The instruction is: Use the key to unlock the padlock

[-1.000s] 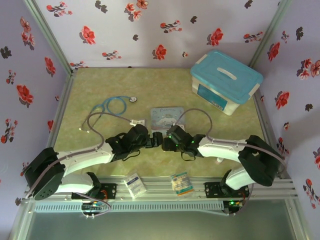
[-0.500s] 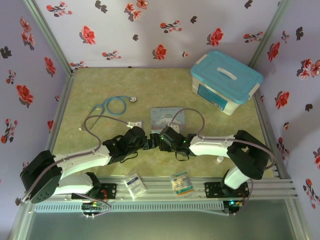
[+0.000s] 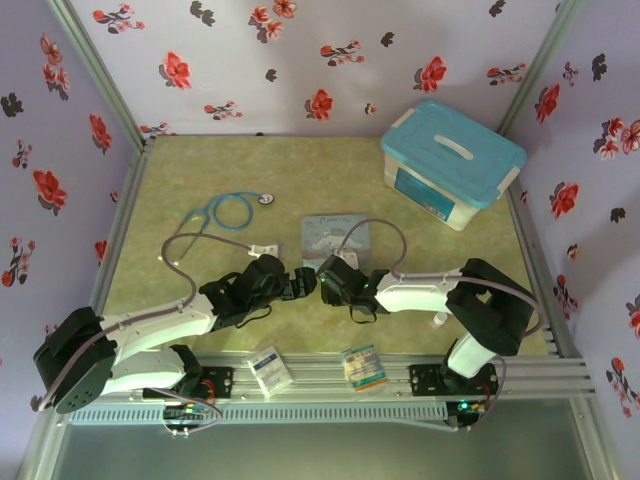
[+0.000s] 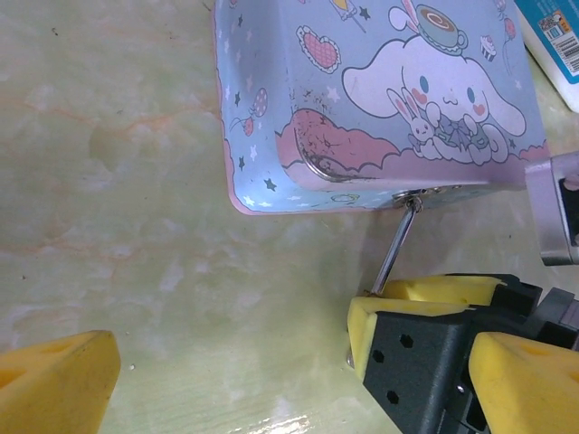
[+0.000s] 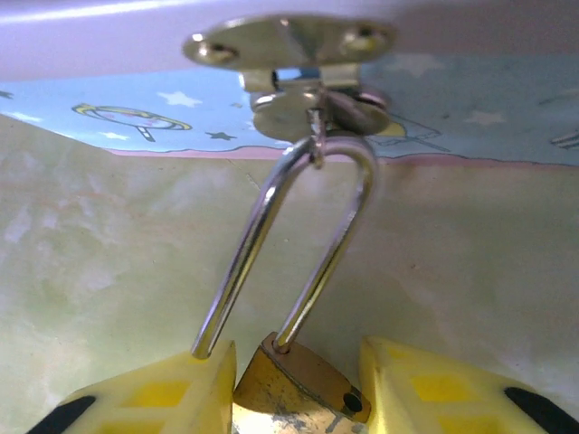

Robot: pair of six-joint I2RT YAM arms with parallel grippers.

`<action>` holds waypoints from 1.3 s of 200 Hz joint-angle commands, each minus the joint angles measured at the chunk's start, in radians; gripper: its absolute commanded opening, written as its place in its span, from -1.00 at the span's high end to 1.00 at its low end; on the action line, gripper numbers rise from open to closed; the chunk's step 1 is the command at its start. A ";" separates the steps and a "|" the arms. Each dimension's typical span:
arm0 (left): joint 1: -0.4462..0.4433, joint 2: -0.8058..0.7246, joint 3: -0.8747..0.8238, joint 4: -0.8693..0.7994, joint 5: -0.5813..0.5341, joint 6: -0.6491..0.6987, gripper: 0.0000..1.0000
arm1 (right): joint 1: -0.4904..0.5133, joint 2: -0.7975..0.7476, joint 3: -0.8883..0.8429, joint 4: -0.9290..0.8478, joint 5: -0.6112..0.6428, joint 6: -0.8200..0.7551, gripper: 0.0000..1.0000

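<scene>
Right gripper (image 5: 297,384) slid in and clamped the padlock (image 5: 306,400) body at the tin (image 4: 298,99), so the lock looks braced; left gripper (image 3: 305,283) wide, empty

No text, label or number can be read.

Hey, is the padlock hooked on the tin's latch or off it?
On it. The shackle of the padlock passes through the latch on the tin; its brass body sits between the fingers of the right hand.
</scene>
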 commanded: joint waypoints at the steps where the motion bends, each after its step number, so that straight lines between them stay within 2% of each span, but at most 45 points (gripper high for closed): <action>1: 0.009 -0.012 -0.004 -0.004 -0.007 0.001 -0.98 | 0.008 0.002 -0.054 0.035 -0.016 0.014 0.25; 34: 0.010 -0.001 -0.002 -0.001 -0.007 0.001 -0.98 | 0.006 0.009 -0.088 0.123 -0.045 0.014 0.33; 47: 0.010 0.003 -0.002 0.001 -0.007 -0.002 -0.98 | 0.004 0.017 -0.103 0.150 -0.054 0.025 0.44; 117: 0.019 0.007 0.028 -0.001 -0.013 0.020 -0.98 | -0.030 -0.019 -0.199 0.284 -0.097 0.096 0.54; 146: 0.026 0.016 0.069 -0.018 -0.038 0.048 -0.98 | -0.067 -0.034 -0.289 0.458 -0.155 0.160 0.59; 159: 0.024 0.027 0.122 -0.079 -0.083 0.076 -0.99 | -0.076 -0.023 -0.318 0.541 -0.176 0.177 0.62; 175: 0.021 0.059 0.200 -0.176 -0.167 0.117 -0.99 | -0.083 0.001 -0.315 0.558 -0.205 0.186 0.62; 195: 0.035 0.129 0.236 -0.182 -0.266 0.181 -0.99 | -0.089 0.028 -0.330 0.618 -0.221 0.215 0.68; 223: 0.072 0.242 0.243 -0.036 -0.269 0.287 -0.99 | -0.095 0.055 -0.361 0.708 -0.226 0.254 0.76; 260: 0.122 0.382 0.337 -0.044 -0.267 0.360 -0.99 | -0.096 0.055 -0.399 0.786 -0.218 0.280 0.85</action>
